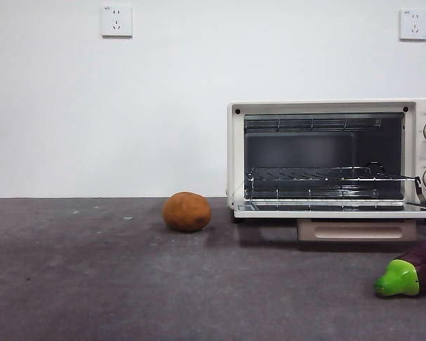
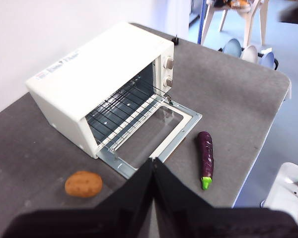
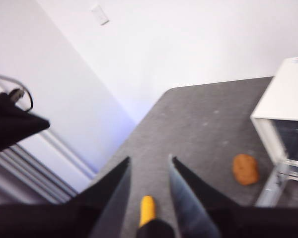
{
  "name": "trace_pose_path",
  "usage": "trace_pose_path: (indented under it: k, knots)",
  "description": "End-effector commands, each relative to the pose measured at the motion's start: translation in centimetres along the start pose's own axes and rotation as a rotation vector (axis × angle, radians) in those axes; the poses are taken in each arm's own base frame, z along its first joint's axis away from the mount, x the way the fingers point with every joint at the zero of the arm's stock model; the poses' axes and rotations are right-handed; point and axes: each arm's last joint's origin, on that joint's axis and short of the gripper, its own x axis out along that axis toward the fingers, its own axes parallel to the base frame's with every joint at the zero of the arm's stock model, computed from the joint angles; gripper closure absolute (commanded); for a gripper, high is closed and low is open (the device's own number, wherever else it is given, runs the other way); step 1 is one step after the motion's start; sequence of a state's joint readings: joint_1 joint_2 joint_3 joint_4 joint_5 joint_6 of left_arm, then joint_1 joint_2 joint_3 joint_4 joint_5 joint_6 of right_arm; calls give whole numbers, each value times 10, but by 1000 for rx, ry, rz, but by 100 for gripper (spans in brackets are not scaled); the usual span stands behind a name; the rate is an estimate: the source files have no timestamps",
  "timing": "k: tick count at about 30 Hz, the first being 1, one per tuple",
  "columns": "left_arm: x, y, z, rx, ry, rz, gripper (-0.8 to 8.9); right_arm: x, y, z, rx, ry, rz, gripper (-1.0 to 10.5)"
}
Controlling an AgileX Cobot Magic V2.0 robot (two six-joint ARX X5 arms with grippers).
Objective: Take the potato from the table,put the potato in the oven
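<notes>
The orange-brown potato [image 1: 187, 212] [image 2: 83, 184] [image 3: 245, 169] lies on the dark grey table [image 1: 92, 284], just left of the oven. The cream-white oven [image 1: 334, 160] [image 2: 97, 79] stands with its door [image 2: 151, 134] folded down flat and its wire rack [image 1: 319, 174] showing inside. My left gripper [image 2: 153, 161] hangs high above the table with its jaws pressed together and nothing in them. High over the table's far side from the oven, my right gripper [image 3: 149, 161] is open and empty. Neither gripper shows in the front view.
A purple eggplant [image 1: 412, 271] [image 2: 205, 158] with a green cap lies on the table in front of the open oven door. The table edge [image 2: 268, 129] runs close beyond it. The other arm [image 3: 12, 124] shows dark at the side of the right wrist view.
</notes>
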State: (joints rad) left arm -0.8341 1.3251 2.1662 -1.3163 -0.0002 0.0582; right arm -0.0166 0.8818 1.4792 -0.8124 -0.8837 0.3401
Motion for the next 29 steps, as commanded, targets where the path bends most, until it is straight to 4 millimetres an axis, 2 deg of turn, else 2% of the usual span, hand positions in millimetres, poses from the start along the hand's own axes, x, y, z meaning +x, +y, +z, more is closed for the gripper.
trace_pose_path:
  k: [1, 4, 6, 9, 14, 19, 25, 29]
  knots:
    - [-5, -1, -13, -14, 24, -1, 818, 11, -3, 5, 47, 15, 47, 779]
    - [-9, -2, -36, -32, 76, -3, 818, 33, -7, 10, 52, 43, 83, 778]
    - [-8, -3, -51, -37, 113, -4, 818, 48, -7, 10, 48, 62, 82, 734]
    - [-8, -4, -77, -62, 168, 2, 818, 84, -5, 5, 45, 121, 84, 655]
    - [-10, -5, -120, -66, 239, 67, 818, 154, 0, -19, 28, 269, 32, 651]
    - [-18, -7, -159, -93, 260, 81, 818, 219, 0, -42, -42, 394, -23, 436]
    - [-31, -9, -192, -162, 235, 89, 818, 283, -1, -57, -194, 505, -130, 395]
    - [-33, -9, -205, -192, 230, 105, 818, 318, 0, -61, -297, 548, -245, 300]
